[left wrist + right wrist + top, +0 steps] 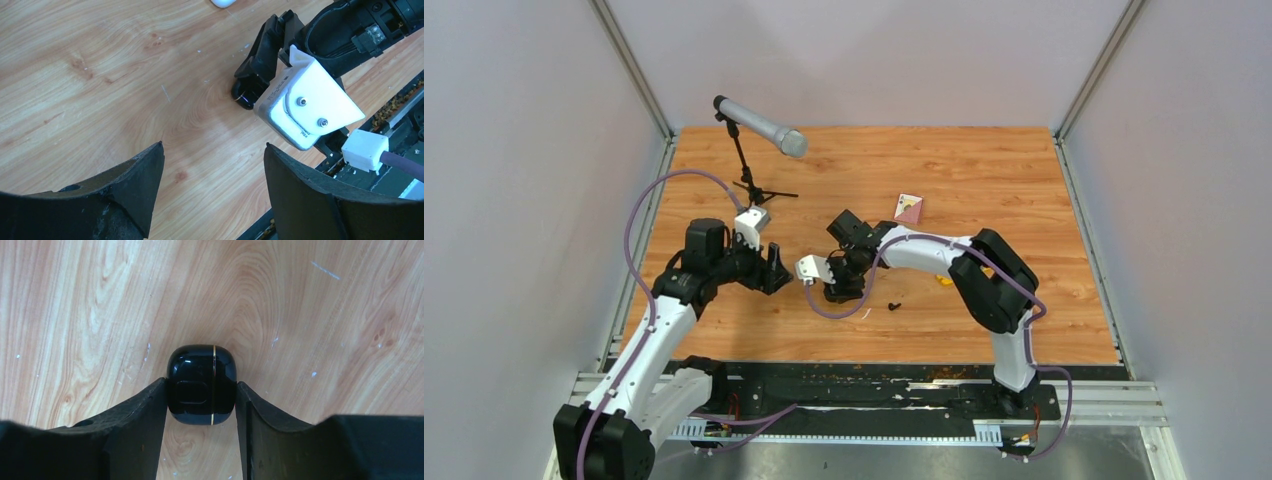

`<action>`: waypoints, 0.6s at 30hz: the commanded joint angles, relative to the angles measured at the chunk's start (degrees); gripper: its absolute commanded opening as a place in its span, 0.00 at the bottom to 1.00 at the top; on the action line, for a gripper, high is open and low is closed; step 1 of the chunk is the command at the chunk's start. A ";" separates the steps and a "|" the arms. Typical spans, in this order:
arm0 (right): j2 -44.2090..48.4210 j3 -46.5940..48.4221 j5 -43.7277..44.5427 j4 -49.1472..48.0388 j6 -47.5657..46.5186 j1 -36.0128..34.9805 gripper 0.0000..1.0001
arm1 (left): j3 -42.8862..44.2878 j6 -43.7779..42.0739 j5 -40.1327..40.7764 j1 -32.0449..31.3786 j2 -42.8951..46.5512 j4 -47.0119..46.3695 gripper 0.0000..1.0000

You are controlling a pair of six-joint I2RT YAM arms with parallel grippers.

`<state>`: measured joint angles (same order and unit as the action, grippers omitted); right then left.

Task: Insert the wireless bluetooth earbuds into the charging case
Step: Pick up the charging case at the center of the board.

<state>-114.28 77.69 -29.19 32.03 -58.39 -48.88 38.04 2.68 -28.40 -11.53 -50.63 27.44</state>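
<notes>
Black earbud [894,304] lies loose on the wood surface [984,170], near side, just right of the right claw [201,386]. It could get knocked away if that arm swings. Right claw pinches a glossy black charging case [200,362] by its sides, both fingers touching it, case seemingly down on the surface. The shell is slick and rounded, so it may squirt out or twist. Lid looks closed and contents are hidden, so nothing goes in until it opens. Left claw [214,150] hangs to the left, spread wide, empty. White earbuds: can't pick out.
</notes>
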 commanded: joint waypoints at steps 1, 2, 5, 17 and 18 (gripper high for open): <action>5.41 -1.59 3.43 -1.11 2.97 1.15 0.28 | 0.06 -0.86 -3.53 0.45 -0.28 -2.57 0.81; 7.47 -1.89 3.56 -1.03 4.41 1.77 0.27 | 0.60 -1.20 -3.51 0.38 -0.70 -2.72 0.81; 15.50 -3.07 4.24 -0.97 9.21 3.36 0.20 | 3.01 -0.25 -2.93 0.37 -1.94 -4.25 0.81; 40.10 -10.04 9.93 -10.20 15.15 4.30 0.20 | 14.93 2.15 -22.28 -5.82 -9.52 -13.61 0.79; 40.66 -10.43 10.56 -10.91 14.79 4.31 0.20 | 15.58 2.95 -25.55 -6.27 -10.23 -15.22 0.79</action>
<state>-74.48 69.43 -21.67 24.95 -45.25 -44.25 48.97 3.68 -42.13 -15.84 -59.37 19.70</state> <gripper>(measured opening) 0.493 0.792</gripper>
